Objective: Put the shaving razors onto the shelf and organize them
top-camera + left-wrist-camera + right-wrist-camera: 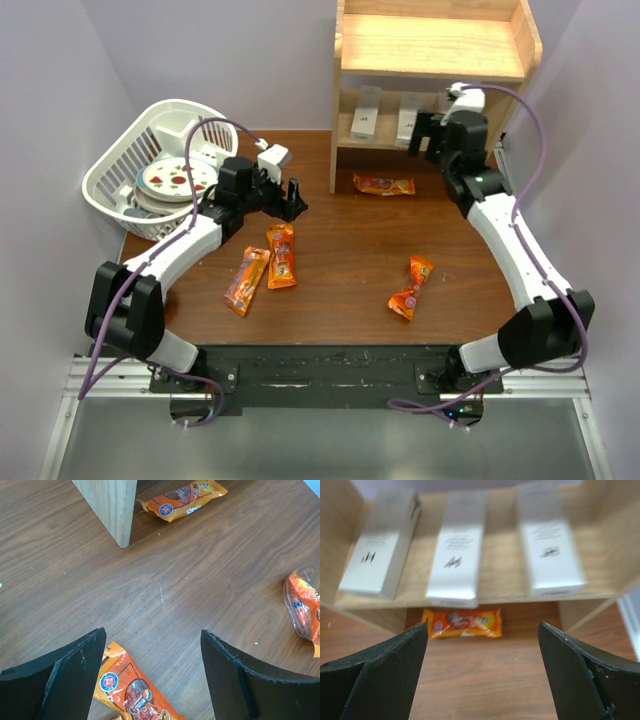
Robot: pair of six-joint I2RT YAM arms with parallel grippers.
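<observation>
Three white razor boxes lie side by side on the lower level of the wooden shelf [500, 587]: left box [377, 545], middle box [456, 550], right box [547, 542]. The top view shows two of them [366, 112] [408, 117]; my right arm hides the third. My right gripper [482, 630] is open and empty, just in front of the shelf [430, 135]. My left gripper [152, 635] [290, 198] is open and empty, low over the table near the basket. The shelf's upper level [430, 45] is bare.
Orange snack packets lie on the table: one by the shelf foot [384, 184] [461, 622] [181, 499], two at left centre [281, 256] [246, 281], one at right centre [411, 288]. A white slatted basket [125, 165] with plates stands at the far left.
</observation>
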